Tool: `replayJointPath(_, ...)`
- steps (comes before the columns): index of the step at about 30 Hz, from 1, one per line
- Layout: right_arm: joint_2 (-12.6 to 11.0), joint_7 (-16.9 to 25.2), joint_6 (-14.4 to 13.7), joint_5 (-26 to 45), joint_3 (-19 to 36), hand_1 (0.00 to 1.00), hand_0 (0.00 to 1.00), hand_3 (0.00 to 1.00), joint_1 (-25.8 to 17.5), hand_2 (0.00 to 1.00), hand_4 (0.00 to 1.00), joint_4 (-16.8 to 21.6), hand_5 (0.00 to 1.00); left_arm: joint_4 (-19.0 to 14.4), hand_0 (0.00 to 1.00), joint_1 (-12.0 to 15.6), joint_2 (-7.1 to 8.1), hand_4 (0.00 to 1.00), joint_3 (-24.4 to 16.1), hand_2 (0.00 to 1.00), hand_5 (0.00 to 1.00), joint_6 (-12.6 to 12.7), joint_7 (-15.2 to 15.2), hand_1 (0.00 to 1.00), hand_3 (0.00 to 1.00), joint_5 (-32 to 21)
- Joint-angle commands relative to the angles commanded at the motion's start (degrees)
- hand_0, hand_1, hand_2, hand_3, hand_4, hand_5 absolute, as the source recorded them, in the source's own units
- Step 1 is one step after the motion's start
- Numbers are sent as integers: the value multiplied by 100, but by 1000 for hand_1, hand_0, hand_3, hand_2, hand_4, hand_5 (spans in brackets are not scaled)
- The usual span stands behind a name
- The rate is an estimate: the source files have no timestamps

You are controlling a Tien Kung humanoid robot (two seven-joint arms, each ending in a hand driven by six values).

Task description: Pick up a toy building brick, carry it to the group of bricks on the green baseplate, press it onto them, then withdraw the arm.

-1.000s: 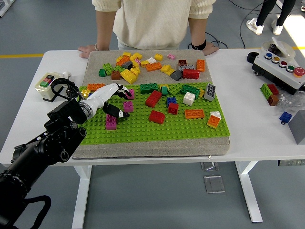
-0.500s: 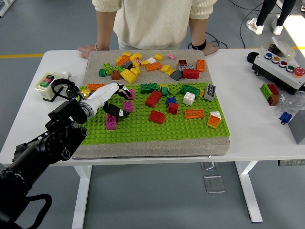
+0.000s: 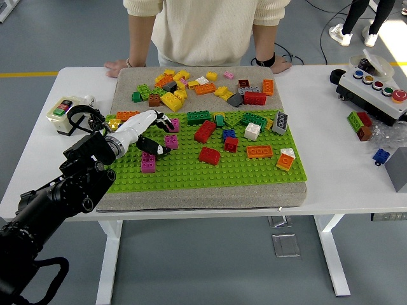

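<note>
Even, bright overhead light fills the scene. The white table shows no harsh glare, shadows beneath the bricks are soft, and focus stays sharp throughout.

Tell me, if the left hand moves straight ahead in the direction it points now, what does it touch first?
Probably the magenta brick just ahead of the left hand, which points right across the green baseplate. Beyond it lies the red brick. Height above the bricks is unclear.
</note>
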Motion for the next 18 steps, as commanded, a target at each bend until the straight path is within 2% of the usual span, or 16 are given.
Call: replayJointPath(18,2,-5,6,-9,-23,674,752,655,-2,724,910,0,487,40,745,5,0,886,147,590,14,-10,-107,695,580,-324)
